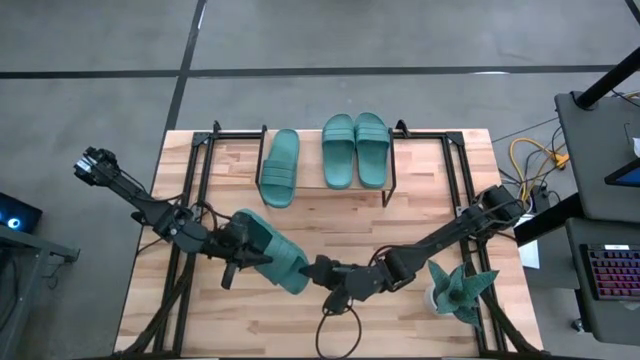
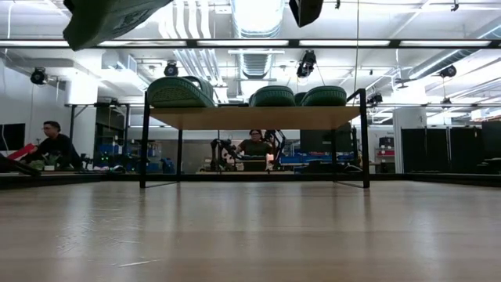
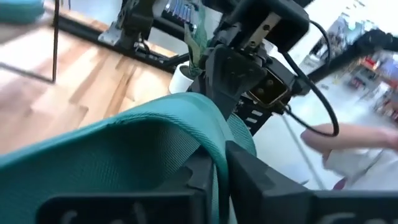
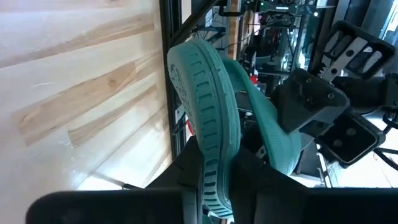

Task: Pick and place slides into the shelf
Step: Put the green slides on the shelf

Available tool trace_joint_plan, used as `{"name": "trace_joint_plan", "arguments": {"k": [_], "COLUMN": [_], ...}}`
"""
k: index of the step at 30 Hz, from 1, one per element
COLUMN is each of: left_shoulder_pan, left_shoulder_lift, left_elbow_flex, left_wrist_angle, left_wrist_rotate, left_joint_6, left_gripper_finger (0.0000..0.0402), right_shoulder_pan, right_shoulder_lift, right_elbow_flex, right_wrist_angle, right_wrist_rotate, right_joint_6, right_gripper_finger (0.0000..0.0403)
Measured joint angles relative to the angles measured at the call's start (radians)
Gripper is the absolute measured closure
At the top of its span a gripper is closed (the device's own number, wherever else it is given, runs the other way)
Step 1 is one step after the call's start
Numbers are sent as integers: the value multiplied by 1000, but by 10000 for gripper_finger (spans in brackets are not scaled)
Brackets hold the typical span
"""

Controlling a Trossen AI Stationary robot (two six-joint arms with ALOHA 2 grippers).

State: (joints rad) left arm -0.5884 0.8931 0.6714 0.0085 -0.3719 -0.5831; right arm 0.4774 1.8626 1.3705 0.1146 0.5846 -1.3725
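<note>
both my tools hold the fourth slide together, raised above the desk toward 6 o'clock. my left tool is clamped on the strap side, its fingers pressed into the teal rubber in the left wrist view. my right tool is closed on the sole edge at the other end, the ribbed rim running down between its fingers in the right wrist view. in the low view the slide hangs clear of the wood, up at the top corner. this looks like a handover or a regrip between my arms, though i cannot tell which tool will carry on.

at about 4 o'clock stands a teal spiky plant, near my right arm and apart from the work.

farther off, at 12 o'clock, the shelf already carries three slides: two side by side and one lying tilted just to their left, toward 11 o'clock. so i judge three of four done. what is left is to carry this last one up onto the board, where bare wood shows between the left slide and the pair.
</note>
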Motion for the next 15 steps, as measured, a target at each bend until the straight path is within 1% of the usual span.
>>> {"name": "trace_joint_plan", "arguments": {"k": [4, 7, 11, 15], "left_shoulder_pan": [0, 0, -2, -2], "left_shoulder_lift": [-33, -75, -142, -201], "left_elbow_flex": [2, 4, 5, 3], "left_wrist_angle": [-3, 12, 24, 15], "left_wrist_rotate": [15, 15, 19, 12], "left_joint_6": [138, 203, 233, 234], "left_gripper_finger": [336, 296, 251, 227], "right_shoulder_pan": [0, 0, 0, -2], "right_shoulder_lift": [0, -1, -2, -2], "right_elbow_flex": [0, 0, -1, -2], "right_wrist_angle": [5, 11, -1, -6], "right_wrist_rotate": [8, 48, 75, 87], "right_joint_6": [4, 14, 48, 84], "right_gripper_finger": [369, 369, 369, 369]}}
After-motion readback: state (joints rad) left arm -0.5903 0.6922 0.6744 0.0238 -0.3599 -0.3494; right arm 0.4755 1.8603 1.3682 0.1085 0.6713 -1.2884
